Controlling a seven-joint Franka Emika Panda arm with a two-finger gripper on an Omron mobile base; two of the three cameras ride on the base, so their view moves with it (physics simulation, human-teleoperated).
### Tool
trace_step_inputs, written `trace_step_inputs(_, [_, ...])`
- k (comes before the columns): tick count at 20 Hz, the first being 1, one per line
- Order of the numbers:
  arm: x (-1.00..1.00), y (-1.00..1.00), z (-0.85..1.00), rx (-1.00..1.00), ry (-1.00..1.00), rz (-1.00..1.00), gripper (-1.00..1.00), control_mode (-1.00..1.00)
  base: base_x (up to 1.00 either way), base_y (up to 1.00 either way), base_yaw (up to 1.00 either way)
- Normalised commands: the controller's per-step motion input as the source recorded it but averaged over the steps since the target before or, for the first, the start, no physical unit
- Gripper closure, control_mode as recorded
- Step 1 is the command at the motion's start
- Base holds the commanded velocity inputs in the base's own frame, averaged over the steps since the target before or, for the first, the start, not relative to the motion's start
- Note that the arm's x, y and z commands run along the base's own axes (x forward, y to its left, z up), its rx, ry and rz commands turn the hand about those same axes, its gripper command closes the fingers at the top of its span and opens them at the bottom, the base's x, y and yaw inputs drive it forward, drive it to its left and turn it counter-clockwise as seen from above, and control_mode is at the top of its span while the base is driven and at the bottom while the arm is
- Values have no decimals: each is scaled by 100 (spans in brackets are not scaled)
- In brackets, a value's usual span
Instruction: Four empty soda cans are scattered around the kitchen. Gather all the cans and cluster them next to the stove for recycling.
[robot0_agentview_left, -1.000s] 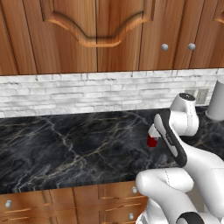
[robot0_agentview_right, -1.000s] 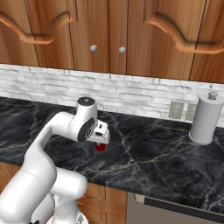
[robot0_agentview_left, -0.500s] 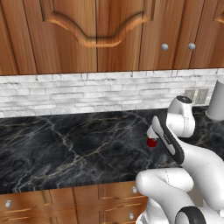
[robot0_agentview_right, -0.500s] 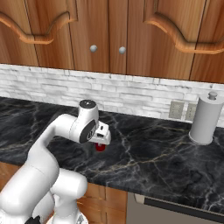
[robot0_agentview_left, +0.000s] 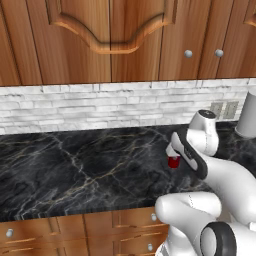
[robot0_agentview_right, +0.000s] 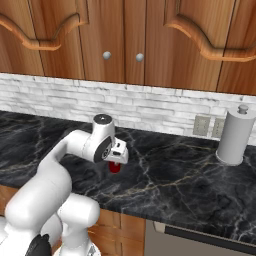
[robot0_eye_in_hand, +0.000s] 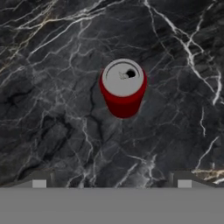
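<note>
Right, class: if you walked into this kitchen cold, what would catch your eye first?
A small red soda can stands upright on the black marble counter. The robot's open hand hovers just above it. A grey paper-towel holder stands further right by the brick wall.

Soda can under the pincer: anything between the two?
Nothing visible. In the hand view the soda can stands upright on bare black marble counter, with the open pincer above it and no other object between them. From the base views the hand hangs just over the can.
</note>
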Motion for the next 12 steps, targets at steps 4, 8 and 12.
trace_step_inputs(4, [25,0,-11,0,0,0,-100,-100,0,0,0])
trace_step_inputs(8, [30,0,-16,0,0,0,-100,-100,0,0,0])
trace_step_inputs(12, [26,-4,-15,0,0,0,-100,-100,0,0,0])
